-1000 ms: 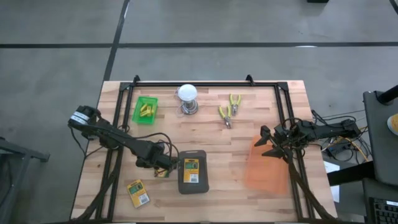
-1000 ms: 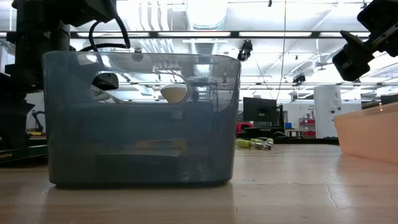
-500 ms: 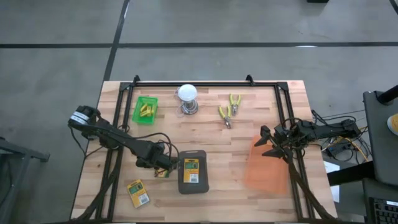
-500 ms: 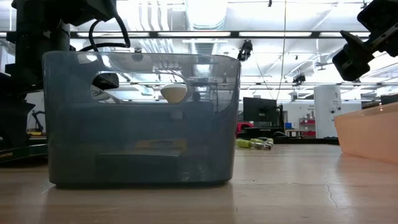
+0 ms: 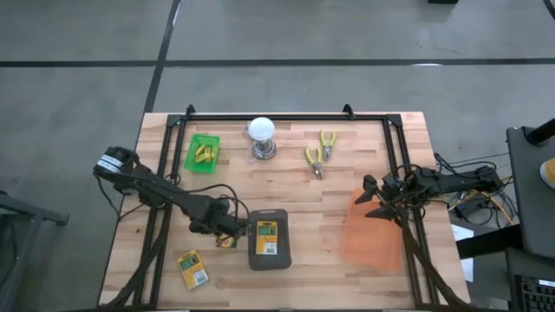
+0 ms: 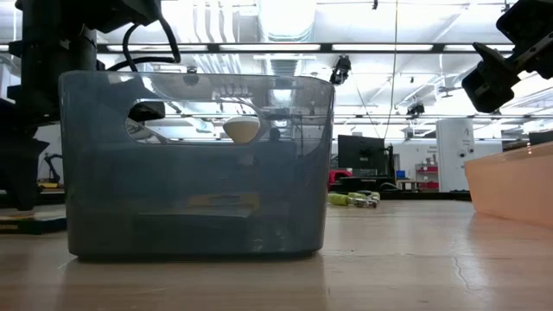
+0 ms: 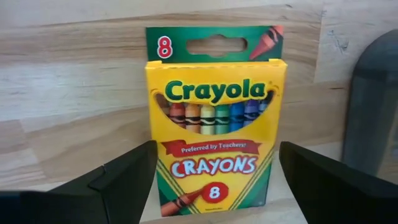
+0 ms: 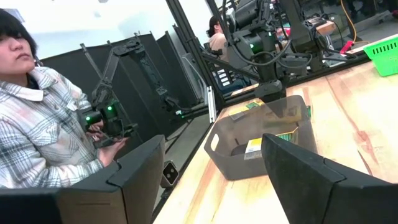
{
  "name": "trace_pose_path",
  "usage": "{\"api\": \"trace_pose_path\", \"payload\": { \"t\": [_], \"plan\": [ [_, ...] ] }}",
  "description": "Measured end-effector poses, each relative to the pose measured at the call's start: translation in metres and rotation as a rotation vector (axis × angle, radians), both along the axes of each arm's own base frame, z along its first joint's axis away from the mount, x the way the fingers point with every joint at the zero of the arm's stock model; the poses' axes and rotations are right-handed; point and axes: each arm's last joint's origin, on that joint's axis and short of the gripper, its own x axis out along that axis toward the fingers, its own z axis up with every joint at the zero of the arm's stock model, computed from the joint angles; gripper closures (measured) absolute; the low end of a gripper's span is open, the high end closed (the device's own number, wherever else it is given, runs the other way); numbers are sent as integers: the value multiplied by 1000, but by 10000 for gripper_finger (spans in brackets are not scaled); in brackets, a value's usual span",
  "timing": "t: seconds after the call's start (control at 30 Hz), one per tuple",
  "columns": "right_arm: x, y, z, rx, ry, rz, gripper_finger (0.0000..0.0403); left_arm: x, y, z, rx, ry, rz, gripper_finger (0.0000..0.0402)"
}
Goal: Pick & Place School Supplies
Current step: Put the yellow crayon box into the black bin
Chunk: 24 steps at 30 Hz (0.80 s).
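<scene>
Bright, even overhead light — ceiling glare, soft shadows

Glossy cardboard crayon box (image 7: 214, 127) on smooth pale wooden table (image 7: 74, 93)

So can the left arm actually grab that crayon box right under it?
Probably yes: the left gripper hangs open straddling the crayon box, which lies flat on bare wood; the grey bin stands just beside.
</scene>
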Motion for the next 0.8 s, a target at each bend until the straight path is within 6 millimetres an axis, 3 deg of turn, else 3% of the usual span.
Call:
{"api": "trace_pose_path", "payload": {
  "t": [0.8],
  "plan": [
    [0,0,0,0,0,0,136,-2,1,-1,-15,42,-2,60]
  ]
}}
